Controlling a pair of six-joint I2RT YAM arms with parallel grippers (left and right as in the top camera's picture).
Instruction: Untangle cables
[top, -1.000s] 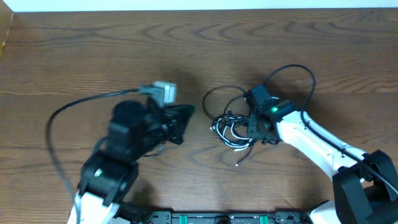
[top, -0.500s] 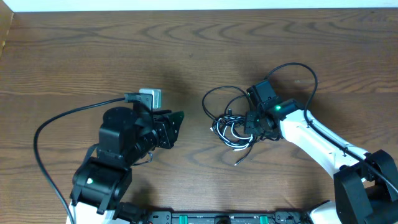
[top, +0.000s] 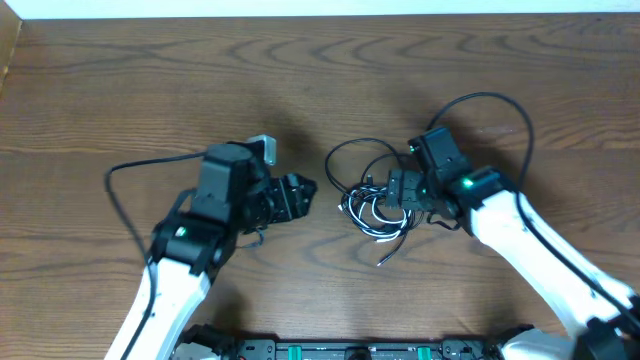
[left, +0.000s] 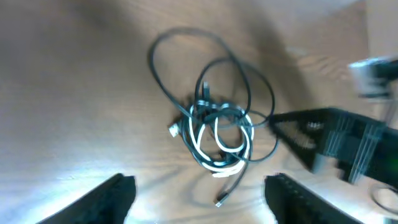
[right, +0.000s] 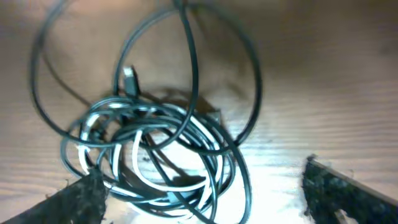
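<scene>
- Surface: dark brown wood-grain table (top: 150, 90). A white strip (top: 320, 8) runs along its far edge, well beyond the cables. A black rail (top: 350, 350) lies at the near edge.
- Cables (top: 372, 205): one knotted heap a little right of table centre, black loops around white ones. A wide black loop spreads off its far-left side. A loose plug end (top: 382, 262) trails off the near side.
- Left gripper (top: 300, 193): just left of the cables, not touching. Fingers are spread wide with nothing between them.
- Right gripper (top: 398, 192): over the right edge of the cables. Jaws are wide and hold nothing; the heap lies on the table below them.
- Versus a second ago: both grippers were narrower, and the left one was closed.
- The left arm has turned and looks lower; its tip is in about the same spot beside the cables.
- The heap's shape and place look unchanged.
</scene>
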